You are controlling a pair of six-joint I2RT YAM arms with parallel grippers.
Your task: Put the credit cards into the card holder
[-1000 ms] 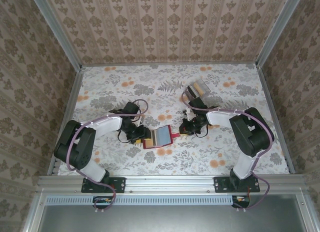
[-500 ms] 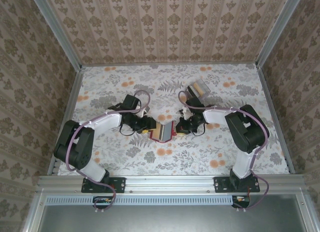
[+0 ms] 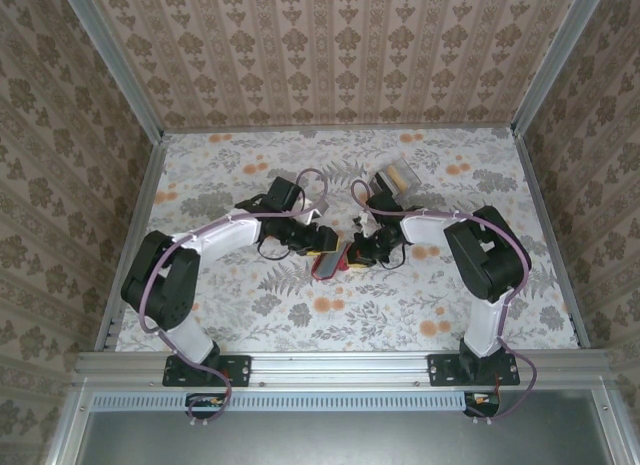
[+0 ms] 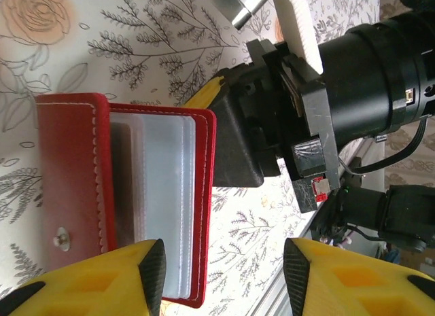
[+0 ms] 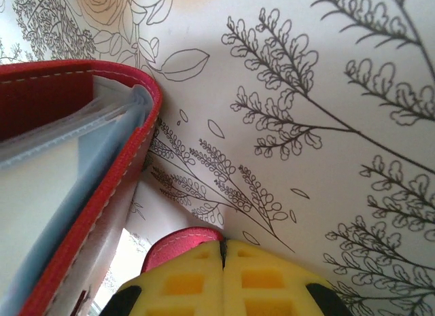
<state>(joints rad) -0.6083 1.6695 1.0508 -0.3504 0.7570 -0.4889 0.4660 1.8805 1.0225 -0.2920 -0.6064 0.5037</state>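
The left arm has lifted the card holder (image 3: 328,263) near the worktop's (image 3: 450,305) centre, tipping it up on edge. The right fingers (image 5: 265,282) are clenched on its small tab (image 5: 180,242), anchoring it. The left fingers (image 4: 88,282) stand released, straddling the open cover's edge, probably to keep the clear sleeves (image 4: 163,194) exposed for cards.
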